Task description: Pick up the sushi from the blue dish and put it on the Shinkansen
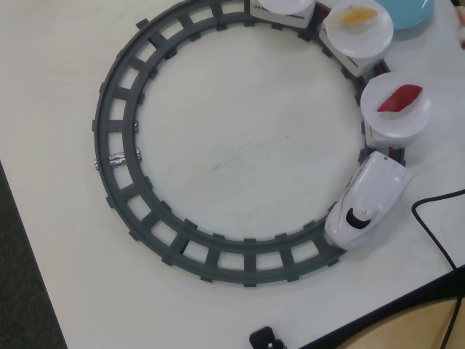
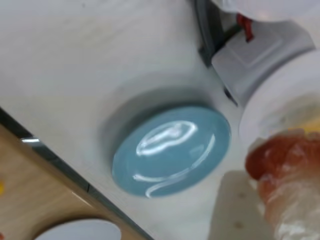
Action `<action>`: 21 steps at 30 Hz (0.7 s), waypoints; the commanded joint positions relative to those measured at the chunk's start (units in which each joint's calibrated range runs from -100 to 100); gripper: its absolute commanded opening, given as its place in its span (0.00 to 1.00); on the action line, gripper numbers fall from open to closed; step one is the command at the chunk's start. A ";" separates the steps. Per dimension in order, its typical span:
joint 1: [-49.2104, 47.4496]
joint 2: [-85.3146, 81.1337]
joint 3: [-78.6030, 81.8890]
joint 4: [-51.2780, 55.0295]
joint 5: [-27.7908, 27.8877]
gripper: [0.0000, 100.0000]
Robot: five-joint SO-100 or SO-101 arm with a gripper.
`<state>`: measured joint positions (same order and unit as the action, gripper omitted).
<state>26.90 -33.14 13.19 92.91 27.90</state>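
Currently the sushi sits blurred at the wrist view's lower right, apparently held in the claw; jaw state cannot be told. Left of it, the blue dish lies bare on the worktop. Overhead, the Shinkansen rests on the track.

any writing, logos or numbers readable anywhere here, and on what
None can be read in either view.
Train: white shell, black windshield, no visible lettering.
Blue dish: plain, only glare streaks.
White plates and track: no print seen.
Sushi close to the wrist camera: blurred, no marks.
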 commanded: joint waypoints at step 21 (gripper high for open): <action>-9.56 -1.64 6.38 0.24 -2.78 0.02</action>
<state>18.55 -33.98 19.77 92.91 25.65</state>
